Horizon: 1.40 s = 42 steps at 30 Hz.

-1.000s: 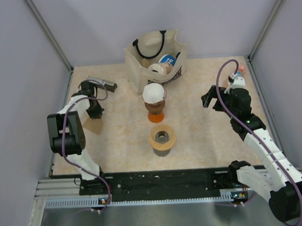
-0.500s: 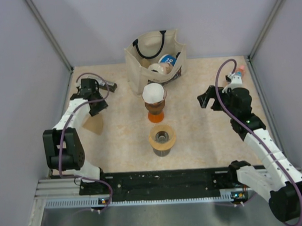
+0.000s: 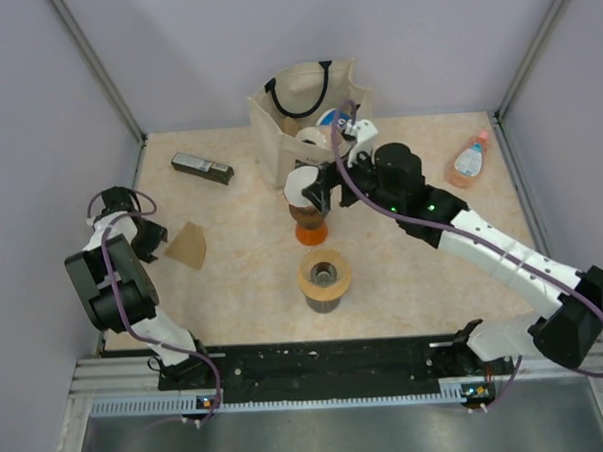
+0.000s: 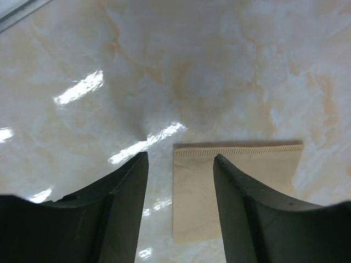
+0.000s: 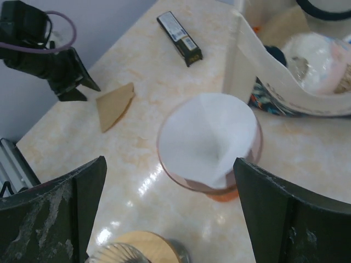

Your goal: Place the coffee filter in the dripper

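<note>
what changed: the right arm was parked well to the right of the dripper (image 3: 309, 214) a second ago, and now it's swung in so the right claw (image 5: 169, 160) hangs by the white-topped cup behind it
right claw: wide open like before, gripping nothing, with one finger either side of the dripper in its wrist view
left claw (image 4: 180, 158): shut a second ago, now jaws apart and empty, and that arm has backed off further left of the dripper
coffee filter (image 5: 208, 137): tan paper lying flat on the table by the left claw, not in the dripper, same spot as a second ago
dripper: hasn't budged, upright on the bench (image 3: 251, 218), with the white-topped cup just behind it and the tan ring (image 3: 325, 273) around its top
tan paper (image 3: 187, 246): lying flat well left of the dripper, just ahead of the left claw, which isn't gripping it
what it means: the filter isn't placed yet, so my guess is the left arm still has to pick it up and the right one came in to help
watch out: that paper is light, so a finger brushing it could push it away
</note>
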Each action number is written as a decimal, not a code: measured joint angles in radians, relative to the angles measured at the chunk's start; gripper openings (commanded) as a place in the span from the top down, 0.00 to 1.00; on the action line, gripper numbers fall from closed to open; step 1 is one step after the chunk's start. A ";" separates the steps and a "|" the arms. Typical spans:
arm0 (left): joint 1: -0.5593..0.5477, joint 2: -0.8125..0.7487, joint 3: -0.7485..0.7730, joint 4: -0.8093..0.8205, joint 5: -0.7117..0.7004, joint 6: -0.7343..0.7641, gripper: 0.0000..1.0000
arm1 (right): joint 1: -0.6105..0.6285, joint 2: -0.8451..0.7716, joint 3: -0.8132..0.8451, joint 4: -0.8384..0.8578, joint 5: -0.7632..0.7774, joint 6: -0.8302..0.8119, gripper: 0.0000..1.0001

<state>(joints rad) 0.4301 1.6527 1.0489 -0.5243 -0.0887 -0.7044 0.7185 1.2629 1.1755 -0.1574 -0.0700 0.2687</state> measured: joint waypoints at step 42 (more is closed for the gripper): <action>-0.127 -0.082 -0.254 0.146 0.279 -0.156 0.91 | 0.305 1.279 1.032 -0.054 0.179 0.079 0.02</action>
<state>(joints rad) 0.3027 1.5703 0.7948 -0.3779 0.1902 -0.8608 1.0237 2.5420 2.2070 -0.2115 0.1085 0.3477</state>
